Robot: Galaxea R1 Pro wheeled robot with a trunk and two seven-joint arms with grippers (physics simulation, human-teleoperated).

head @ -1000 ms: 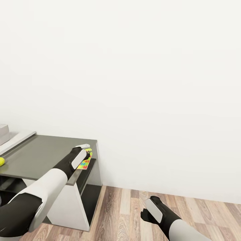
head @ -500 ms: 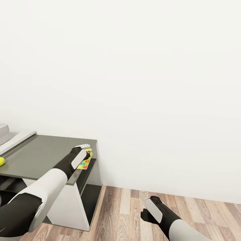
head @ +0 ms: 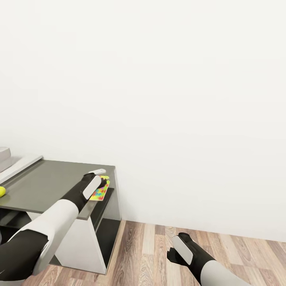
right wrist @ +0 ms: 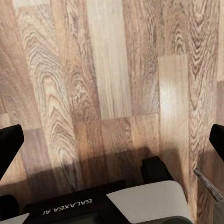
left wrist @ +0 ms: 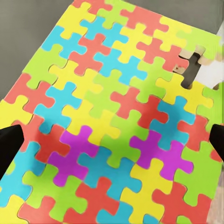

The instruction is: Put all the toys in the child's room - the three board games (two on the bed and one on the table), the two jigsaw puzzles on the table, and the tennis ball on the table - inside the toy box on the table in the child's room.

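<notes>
A bright multicoloured jigsaw puzzle [head: 100, 194] lies flat at the right corner of the grey table [head: 47, 186]. My left gripper [head: 102, 183] hovers right over it, open. In the left wrist view the jigsaw puzzle [left wrist: 116, 107] spreads under the left gripper [left wrist: 112, 140], whose black fingertips [left wrist: 9, 145] stand wide apart at its sides; whether they touch it I cannot tell. One piece is missing near a corner. A yellow-green tennis ball [head: 1, 191] sits at the table's left end. My right gripper [head: 171, 254] hangs low over the floor, open and holding nothing.
A pale flat board [head: 20, 165] and a light box corner [head: 4, 155] lie at the table's back left. The table has dark open shelves [head: 105, 234] under its right end. A white wall stands behind, and wooden floor [right wrist: 107, 70] runs to the right.
My left gripper has shifted slightly over the jigsaw puzzle. The right arm has not moved.
</notes>
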